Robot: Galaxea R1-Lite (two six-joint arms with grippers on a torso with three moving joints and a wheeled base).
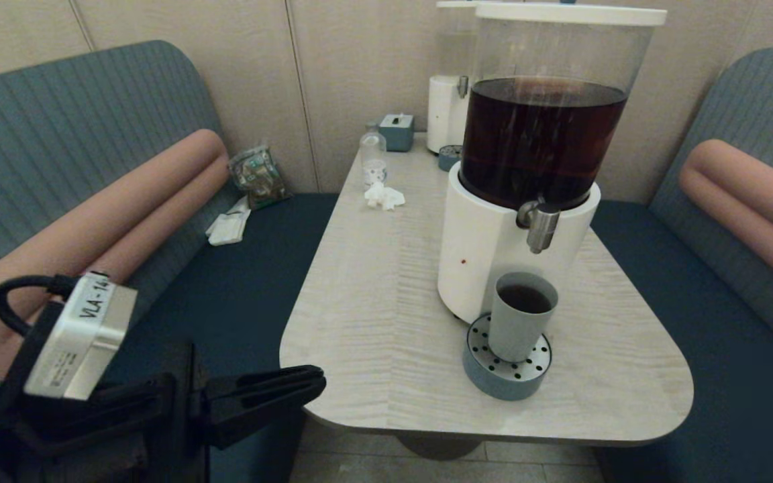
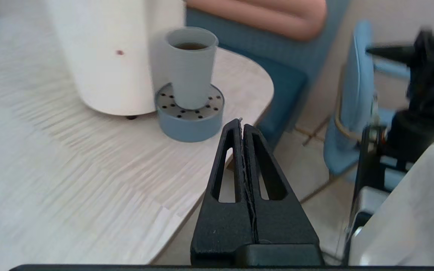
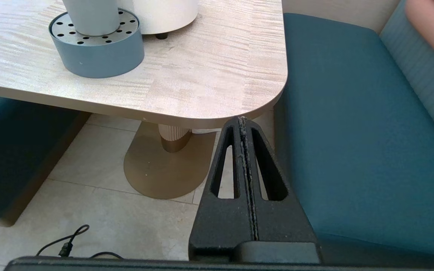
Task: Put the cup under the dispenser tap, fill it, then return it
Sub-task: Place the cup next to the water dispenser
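Observation:
The grey-green cup (image 1: 519,315) stands upright on the round blue-grey drip tray (image 1: 502,381), right below the steel dispenser tap (image 1: 539,227) of the big dispenser with the dark-brown tank (image 1: 541,137). Dark liquid shows inside the cup (image 2: 190,64). My left gripper (image 1: 316,384) hovers at the table's near left edge, shut and empty, well left of the cup; in its wrist view the gripper (image 2: 242,121) points toward the tray (image 2: 189,122). My right gripper (image 3: 242,119) is shut and empty, low beside the table's near right corner, out of the head view.
A second paler dispenser (image 1: 450,100), a small blue box (image 1: 396,131), a clear bottle (image 1: 373,155) and a crumpled tissue (image 1: 384,196) stand at the table's far end. Blue benches (image 1: 715,349) flank the table (image 1: 373,315). A cable (image 3: 64,244) lies on the floor.

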